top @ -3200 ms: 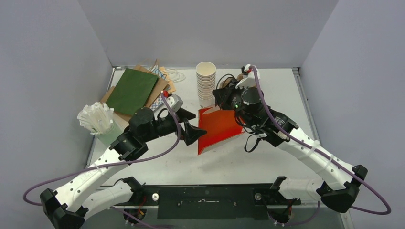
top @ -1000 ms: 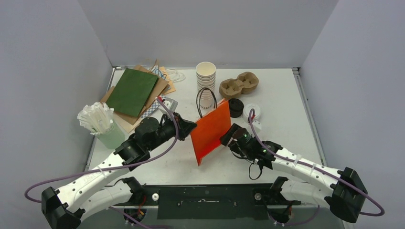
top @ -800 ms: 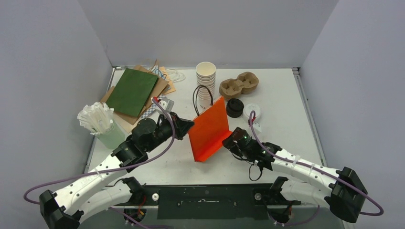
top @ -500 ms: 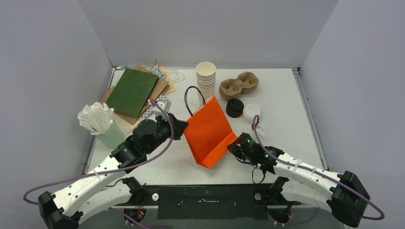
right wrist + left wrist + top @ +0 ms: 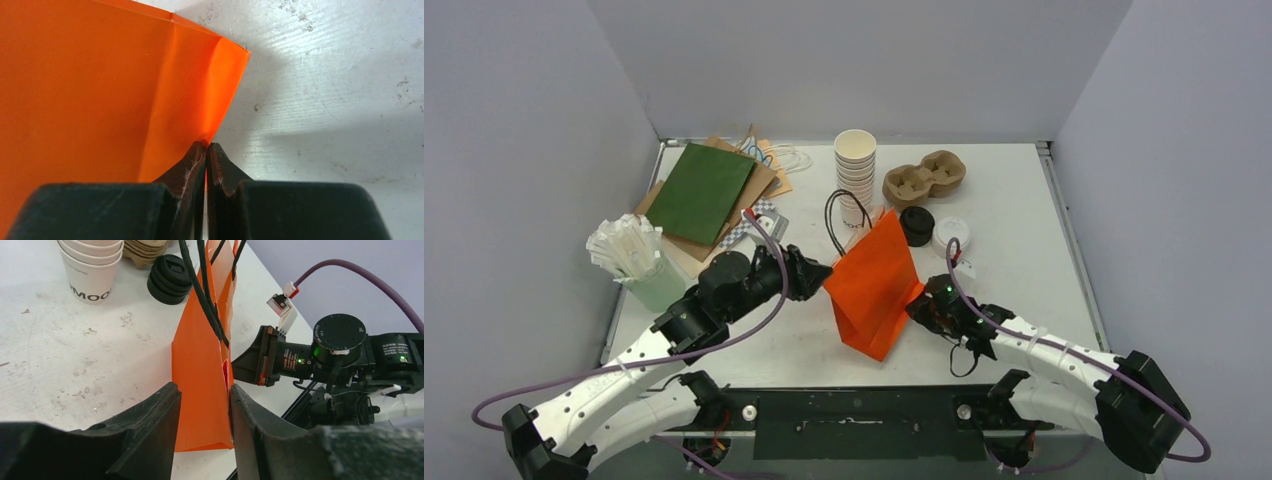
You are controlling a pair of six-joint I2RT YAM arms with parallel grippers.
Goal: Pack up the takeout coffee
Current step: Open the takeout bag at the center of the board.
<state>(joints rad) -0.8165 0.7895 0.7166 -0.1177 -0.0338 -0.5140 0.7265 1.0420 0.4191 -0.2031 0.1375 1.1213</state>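
Orange paper bag (image 5: pixel 874 290) stands on the bench (image 5: pixel 1024 200), approx. ctr of the near half, btwn the two arms. It leans, w/ its black cord handles (image 5: pixel 839 215) at the far-left top corner. Obs. from where I stand:

1. The left fingers (image 5: pixel 150 425) are parted partway, one on either side of the bag's narrow lower edge. From the wrist view the paper fills the gap. Whether either pad presses on it, I cannot tell.

2. The right fingers (image 5: pixel 187 165) are closed tight. Their tips meet on the bag's creased side edge, low down on its right, and a thin fold of orange paper looks nipped btwn them. Scuffed white bench shows just beyond.

3. Re the takeout coffee: where it sits I cannot tell from any of the three views.

4. Other items are on the far half of the bench.
- A stack of lidless white cups (image 5: pixel 856 175) sits just beyond the handles.
- A pulp cup carrier (image 5: pixel 924 178) is to the right of that stack.
- The black lids (image 5: pixel 915 225) are stacked on the near side of the carrier.
- A white lid (image 5: pixel 950 235) lies just beside them on the right.
- At far left, a flat green bag (image 5: pixel 699 190) lies on brown paper (image 5: pixel 764 178).
- At the left edge, a tub of wrapped straws (image 5: pixel 629 250) stands near the left arm.
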